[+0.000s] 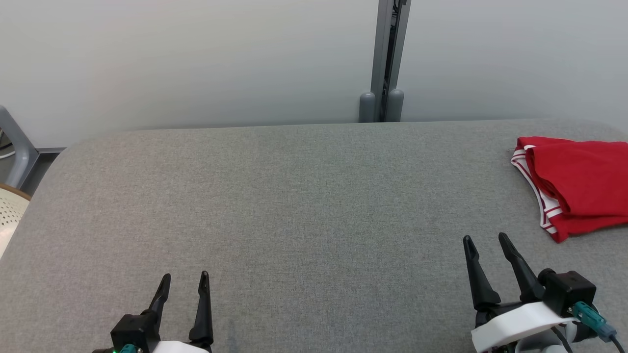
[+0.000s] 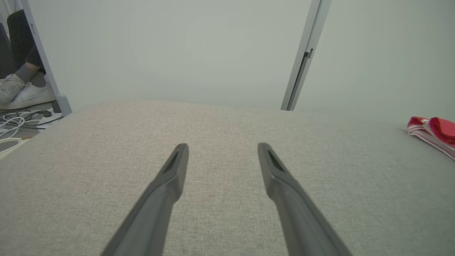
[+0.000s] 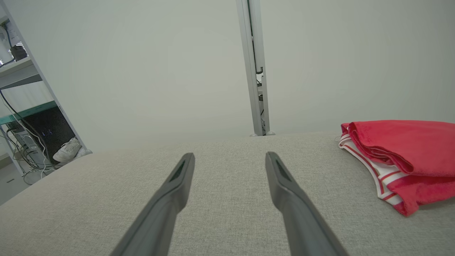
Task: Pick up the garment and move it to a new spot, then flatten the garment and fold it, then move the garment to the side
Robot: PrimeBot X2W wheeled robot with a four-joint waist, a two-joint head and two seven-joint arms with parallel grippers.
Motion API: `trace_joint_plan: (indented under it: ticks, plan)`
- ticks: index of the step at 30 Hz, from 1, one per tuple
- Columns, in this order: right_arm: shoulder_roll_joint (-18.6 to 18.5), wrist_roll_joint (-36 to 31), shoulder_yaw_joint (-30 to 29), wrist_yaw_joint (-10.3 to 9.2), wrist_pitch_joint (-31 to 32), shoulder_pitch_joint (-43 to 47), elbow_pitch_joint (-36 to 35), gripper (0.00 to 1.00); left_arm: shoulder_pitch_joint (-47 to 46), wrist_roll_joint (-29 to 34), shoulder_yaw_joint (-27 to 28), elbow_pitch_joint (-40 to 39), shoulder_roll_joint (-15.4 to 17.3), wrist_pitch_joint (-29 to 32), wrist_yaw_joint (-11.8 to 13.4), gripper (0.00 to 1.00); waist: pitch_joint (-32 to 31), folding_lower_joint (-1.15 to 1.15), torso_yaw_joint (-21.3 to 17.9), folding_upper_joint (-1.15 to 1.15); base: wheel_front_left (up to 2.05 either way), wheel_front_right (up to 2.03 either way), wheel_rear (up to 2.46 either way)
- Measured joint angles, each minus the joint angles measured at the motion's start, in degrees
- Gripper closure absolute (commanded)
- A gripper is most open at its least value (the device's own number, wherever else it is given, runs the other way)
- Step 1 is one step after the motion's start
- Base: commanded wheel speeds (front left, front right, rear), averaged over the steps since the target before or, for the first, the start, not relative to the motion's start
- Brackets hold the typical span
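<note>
A red garment (image 1: 579, 184) with white striped trim lies folded at the right edge of the grey fabric table (image 1: 294, 206). It also appears in the right wrist view as the garment (image 3: 401, 156) and at the far right of the left wrist view as the garment (image 2: 432, 131). My right gripper (image 1: 485, 241) stands open just left of and nearer than the garment, apart from it, with nothing between its fingers. At the lower left my left gripper (image 1: 185, 279) is open too, far from the garment and holding nothing.
A grey vertical post (image 1: 387, 59) stands behind the table against the pale wall. A perforated white seat (image 1: 10, 215) sits off the table's left edge. In the left wrist view, a person's foot in a white shoe (image 2: 21, 92) and cables (image 2: 17, 122) lie on the floor.
</note>
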Motion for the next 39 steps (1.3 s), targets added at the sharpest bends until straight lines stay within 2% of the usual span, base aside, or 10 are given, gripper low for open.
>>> trace_joint_plan:
  ticks: [7,8,13,39]
  plan:
    - [0.0,0.0,-0.2,0.00,0.0,0.2,0.5,0.00,0.1,-0.2,-0.3,-0.2,0.1,0.0,0.2,0.00,0.0,0.00,0.0,0.00,0.00,0.00,0.00]
    - [0.0,0.0,-0.2,0.00,0.0,0.3,0.7,1.00,0.2,-0.3,-0.3,0.0,0.1,0.0,0.1,1.00,0.0,0.00,0.0,0.00,0.00,0.00,0.00]
    - [0.6,0.7,0.0,0.00,0.4,2.4,2.8,1.00,1.6,-0.9,-0.4,2.2,-0.8,0.3,0.1,1.00,0.0,0.00,0.0,0.00,0.00,0.00,0.00]
    - [0.4,25.2,-3.7,0.00,6.9,1.9,1.2,1.00,-1.0,-24.4,5.0,1.7,-1.2,6.9,-4.4,1.00,0.3,0.00,-0.4,0.00,0.00,0.00,0.00]
